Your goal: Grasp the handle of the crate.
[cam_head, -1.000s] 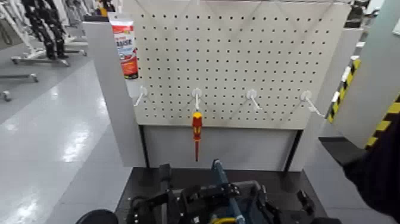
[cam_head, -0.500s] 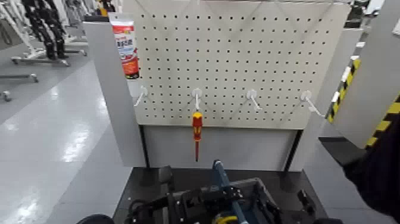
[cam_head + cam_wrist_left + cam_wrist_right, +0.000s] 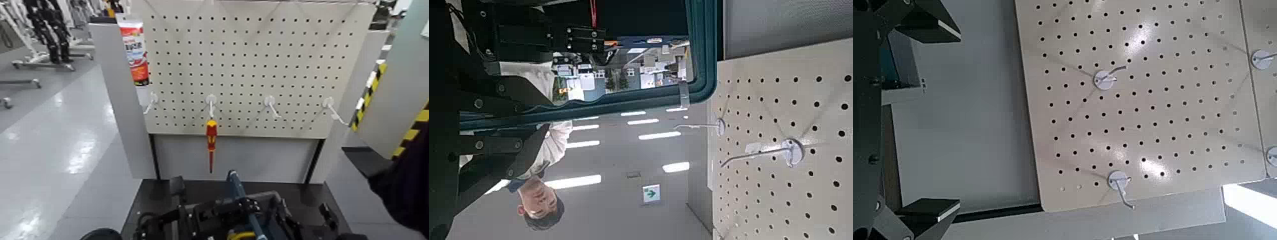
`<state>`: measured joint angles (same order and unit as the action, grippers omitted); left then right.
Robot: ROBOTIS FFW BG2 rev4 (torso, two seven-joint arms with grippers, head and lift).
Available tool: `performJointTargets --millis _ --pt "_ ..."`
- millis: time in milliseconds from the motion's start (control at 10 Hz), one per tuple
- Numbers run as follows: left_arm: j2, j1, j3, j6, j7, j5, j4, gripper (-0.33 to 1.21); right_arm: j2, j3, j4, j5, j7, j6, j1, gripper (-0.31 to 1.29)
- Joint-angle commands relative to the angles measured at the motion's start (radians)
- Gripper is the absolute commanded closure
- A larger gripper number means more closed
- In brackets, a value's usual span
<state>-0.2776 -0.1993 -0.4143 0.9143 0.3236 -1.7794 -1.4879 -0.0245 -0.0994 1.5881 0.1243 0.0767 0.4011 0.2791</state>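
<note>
At the bottom of the head view sits the dark blue-grey crate [image 3: 276, 214], with a yellow tool [image 3: 239, 235] showing inside. Its thin blue-grey handle [image 3: 235, 185] arches up over the middle. My left gripper [image 3: 246, 205] reaches in from the left and is shut on the handle. In the left wrist view the handle [image 3: 599, 112] runs out from between the dark fingers [image 3: 499, 150] toward the pegboard. My right gripper [image 3: 938, 118] is open, with nothing between its fingers, and faces the pegboard.
A white pegboard [image 3: 255, 64] with hooks stands right behind the crate, a red-and-yellow screwdriver [image 3: 210, 137] hanging from one hook. Hazard-striped posts [image 3: 408, 134] stand at the right. A person [image 3: 539, 200] shows in the left wrist view. Open floor lies to the left.
The head view has not shifted. My left gripper stays shut on the handle and the crate has not visibly moved.
</note>
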Motion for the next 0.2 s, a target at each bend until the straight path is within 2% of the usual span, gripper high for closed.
performJointTargets --millis 100,200 --pt "0.0 -0.002 -0.001 0.0 0.0 0.0 -0.002 1.15 0.002 0.003 0.007 -0.02 -0.005 -0.016 0.0 0.13" --pt "0.0 -0.002 0.0 0.0 0.0 0.0 -0.002 1.15 0.003 0.007 0.009 -0.023 -0.011 -0.015 0.0 0.13"
